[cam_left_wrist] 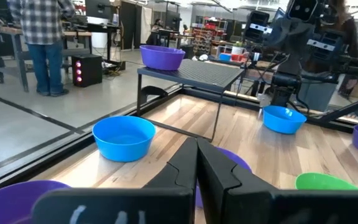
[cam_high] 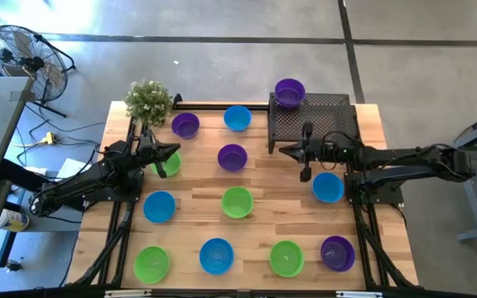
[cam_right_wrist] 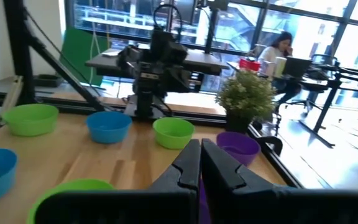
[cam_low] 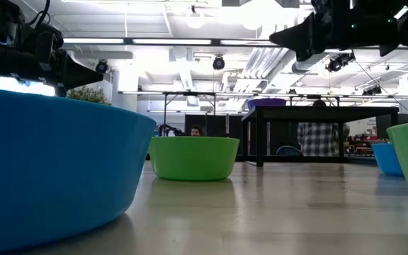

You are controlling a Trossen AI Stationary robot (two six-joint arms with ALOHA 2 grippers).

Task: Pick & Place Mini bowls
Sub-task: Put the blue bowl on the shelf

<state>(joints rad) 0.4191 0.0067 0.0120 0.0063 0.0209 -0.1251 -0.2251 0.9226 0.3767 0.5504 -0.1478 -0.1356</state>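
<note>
My right gripper [cam_high: 285, 150] was closed and empty beside the black mesh tray [cam_high: 331, 116], where one purple bowl [cam_high: 289, 92] sat. The left gripper [cam_high: 175, 150], also closed, hung seemingly above a green bowl [cam_high: 169, 164]; the others dotted the table [cam_high: 195, 195].

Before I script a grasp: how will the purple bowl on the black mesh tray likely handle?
The purple bowl looks like thin plastic, so probably light and stiff. Its glossy, flared wall may slip. It sits at the mesh tray corner, so a nudge could tip it off.
</note>
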